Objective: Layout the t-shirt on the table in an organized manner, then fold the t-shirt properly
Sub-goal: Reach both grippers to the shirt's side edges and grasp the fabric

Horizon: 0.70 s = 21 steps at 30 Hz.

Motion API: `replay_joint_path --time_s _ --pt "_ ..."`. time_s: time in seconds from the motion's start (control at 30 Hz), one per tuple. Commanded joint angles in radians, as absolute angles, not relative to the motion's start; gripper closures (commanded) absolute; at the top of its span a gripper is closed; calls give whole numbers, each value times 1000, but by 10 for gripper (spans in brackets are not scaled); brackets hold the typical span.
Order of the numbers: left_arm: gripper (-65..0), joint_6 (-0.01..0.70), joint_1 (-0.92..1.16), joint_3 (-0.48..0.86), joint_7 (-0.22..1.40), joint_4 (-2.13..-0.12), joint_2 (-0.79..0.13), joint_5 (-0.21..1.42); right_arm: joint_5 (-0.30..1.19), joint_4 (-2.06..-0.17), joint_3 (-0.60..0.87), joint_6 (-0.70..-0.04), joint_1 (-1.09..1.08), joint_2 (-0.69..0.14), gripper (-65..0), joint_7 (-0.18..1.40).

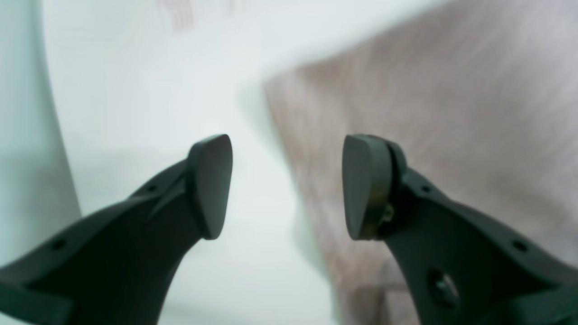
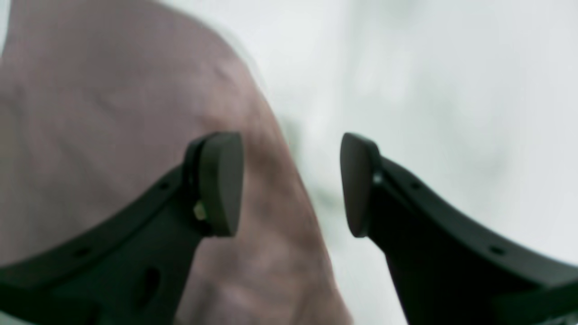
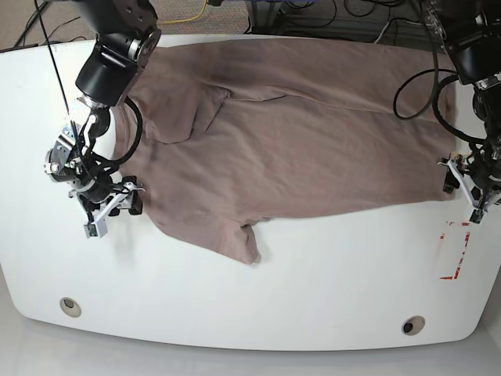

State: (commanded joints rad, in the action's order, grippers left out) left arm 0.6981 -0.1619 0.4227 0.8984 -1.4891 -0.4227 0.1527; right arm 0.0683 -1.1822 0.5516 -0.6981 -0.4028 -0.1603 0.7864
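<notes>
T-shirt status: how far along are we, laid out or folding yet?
Mostly laid out: the t-shirt lies spread across the table, though wrinkled, with one sleeve bunched. In hand: the left gripper and right gripper sit open at opposite edges, gripping nothing. Left: smoothing and every fold.

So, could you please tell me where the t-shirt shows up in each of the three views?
Left wrist: the t-shirt fills the right side, behind the open left end effector.
Right wrist: it fills the left side, behind the open right end effector.
Base: it is spread across the upper middle.
Shared landmark: the white table.
</notes>
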Motion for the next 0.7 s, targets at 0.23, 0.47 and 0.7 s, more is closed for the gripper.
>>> replay_joint_path --time_s 0.23,0.47,0.7 --pt "-360 698 -156 426 898 -1534 -420 151 -15 -970 552 -698 -492 -157 -327 644" --pt "-360 698 -142 430 898 -1537 -420 151 -18 -872 547 -698 -536 -156 -327 607" --pt "-360 698 -133 449 898 -1537 -420 151 -15 -880 440 -698 -535 -107 -327 607"
